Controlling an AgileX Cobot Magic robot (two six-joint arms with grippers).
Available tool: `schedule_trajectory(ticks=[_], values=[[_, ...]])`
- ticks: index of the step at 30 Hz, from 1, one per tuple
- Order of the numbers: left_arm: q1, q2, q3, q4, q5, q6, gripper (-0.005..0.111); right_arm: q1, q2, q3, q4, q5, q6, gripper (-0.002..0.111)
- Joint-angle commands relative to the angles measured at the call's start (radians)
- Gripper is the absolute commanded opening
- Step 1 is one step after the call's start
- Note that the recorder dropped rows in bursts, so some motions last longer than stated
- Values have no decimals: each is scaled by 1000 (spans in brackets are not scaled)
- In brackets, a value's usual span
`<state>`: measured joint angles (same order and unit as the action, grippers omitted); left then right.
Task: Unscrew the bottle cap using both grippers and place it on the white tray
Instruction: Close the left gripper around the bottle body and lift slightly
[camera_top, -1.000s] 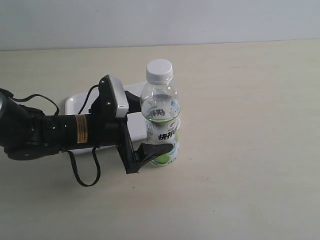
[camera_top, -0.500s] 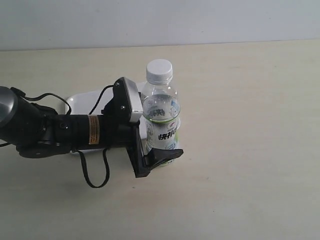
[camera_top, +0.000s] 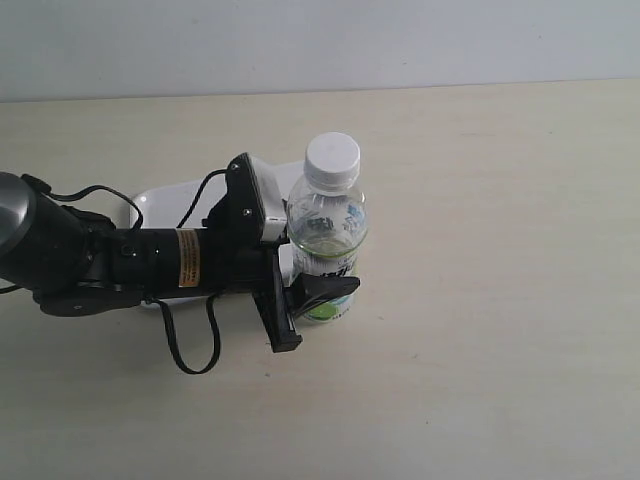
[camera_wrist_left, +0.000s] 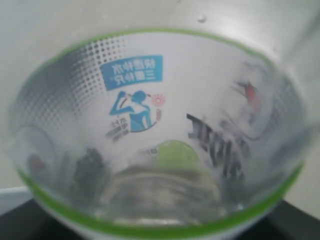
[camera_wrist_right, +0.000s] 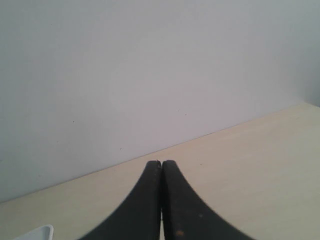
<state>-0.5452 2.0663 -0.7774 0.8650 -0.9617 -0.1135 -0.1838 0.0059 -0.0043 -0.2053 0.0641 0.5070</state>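
Observation:
The clear bottle (camera_top: 326, 225) with its lime label stands on the table, leaning slightly. Its white ribbed bottle cap (camera_top: 332, 158) sits on the neck. My left gripper (camera_top: 335, 268) comes in from the left and is shut on the bottle's lower half; one black finger (camera_top: 325, 289) crosses the front of the label and the other is hidden behind. The label (camera_wrist_left: 150, 115) fills the left wrist view. Behind the left arm lies the white tray (camera_top: 165, 200), partly covered. My right gripper (camera_wrist_right: 161, 164) is shut and empty, and does not show in the exterior view.
The left arm's black body with its orange label (camera_top: 187, 259) and a loose cable loop (camera_top: 190, 350) lie over the tray's front. A corner of the tray (camera_wrist_right: 39, 232) shows in the right wrist view. Bare beige table (camera_top: 480, 300) spreads right of the bottle.
The left gripper moved right until its fingers stood on both sides of the bottle, then closed on it. The bottle shifted slightly right and tipped. The right gripper has stayed shut.

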Motion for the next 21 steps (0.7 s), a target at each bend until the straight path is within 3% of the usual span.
schedule_trajectory(ticks=[1, 11, 21], values=[[-1, 4, -8, -12, 9, 4, 0, 4, -6, 4, -4, -5, -8, 0], [-1, -19, -8, 24, -78, -153, 0, 4, -6, 4, -4, -5, -8, 0], [0, -19, -6, 64, -62, -211, 0, 4, -6, 4, -4, -5, -8, 0]])
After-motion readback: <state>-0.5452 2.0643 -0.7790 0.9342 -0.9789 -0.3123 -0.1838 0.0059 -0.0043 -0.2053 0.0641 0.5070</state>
